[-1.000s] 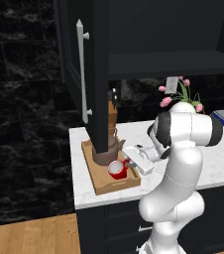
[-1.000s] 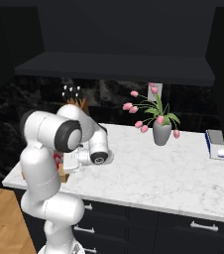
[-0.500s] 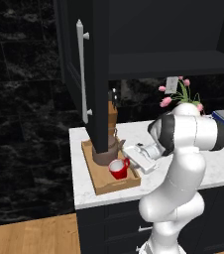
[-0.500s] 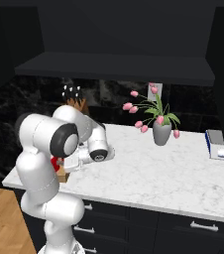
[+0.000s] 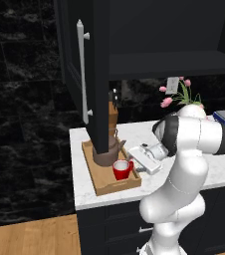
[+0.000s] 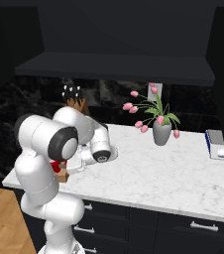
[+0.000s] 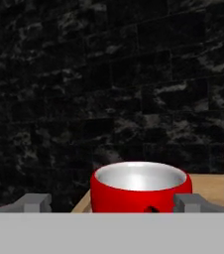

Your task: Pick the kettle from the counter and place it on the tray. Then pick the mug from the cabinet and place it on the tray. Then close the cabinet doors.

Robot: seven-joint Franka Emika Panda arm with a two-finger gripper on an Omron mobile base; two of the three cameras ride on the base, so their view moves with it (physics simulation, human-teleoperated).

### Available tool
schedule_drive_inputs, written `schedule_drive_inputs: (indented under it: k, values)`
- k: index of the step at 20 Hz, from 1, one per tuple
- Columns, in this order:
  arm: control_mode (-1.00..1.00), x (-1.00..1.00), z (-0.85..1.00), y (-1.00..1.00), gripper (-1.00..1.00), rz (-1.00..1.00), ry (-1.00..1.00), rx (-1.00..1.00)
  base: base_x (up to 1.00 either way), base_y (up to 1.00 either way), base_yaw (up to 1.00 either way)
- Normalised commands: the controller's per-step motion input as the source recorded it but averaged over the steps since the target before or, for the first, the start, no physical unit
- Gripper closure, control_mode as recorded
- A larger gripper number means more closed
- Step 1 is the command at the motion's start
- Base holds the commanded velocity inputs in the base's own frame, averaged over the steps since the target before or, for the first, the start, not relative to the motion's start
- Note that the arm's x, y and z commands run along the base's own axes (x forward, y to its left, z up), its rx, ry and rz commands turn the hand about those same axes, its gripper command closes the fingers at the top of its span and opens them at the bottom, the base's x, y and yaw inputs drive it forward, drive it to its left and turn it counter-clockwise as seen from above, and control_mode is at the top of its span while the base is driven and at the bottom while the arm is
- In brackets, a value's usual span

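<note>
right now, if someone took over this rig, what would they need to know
Hand: open, fingertips standing either side of the mug, no grip on it.
Mug: upright on the tray, at its near end, handle toward the arm.
Kettle: on the same tray behind the mug, partly hidden by the open left cabinet door.
Tray: on the counter, at its left end.
Done: kettle and mug both placed on the tray.
Left: back the hand away from the mug, then close the cabinet doors; the left one hangs wide open over the tray.
</note>
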Motion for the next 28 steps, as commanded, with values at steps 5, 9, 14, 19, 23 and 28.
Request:
schedule_drive_inputs:
  k: [5,9,14,19,23,28]
  values:
    - [-1.0,-0.26,0.34,-0.33,-1.0,-0.03,-0.07,0.0,0.0,0.0,0.0]
    - [-1.0,-0.27,0.76,-0.26,-1.0,-0.07,-0.14,0.0,0.0,0.0,0.0]
    - [-1.0,-0.41,0.94,-0.15,-1.0,-0.12,-0.19,-0.03,0.0,0.0,0.0]
    - [-1.0,-0.44,0.9,-0.05,-1.0,-0.22,-0.17,-0.05,0.0,0.0,0.0]
    - [-1.0,-0.46,0.75,-0.1,-1.0,-0.33,-0.12,0.0,0.0,0.0,0.0]
    - [-1.0,-0.42,0.69,-0.29,-1.0,-0.37,-0.05,0.0,0.0,0.0,0.0]
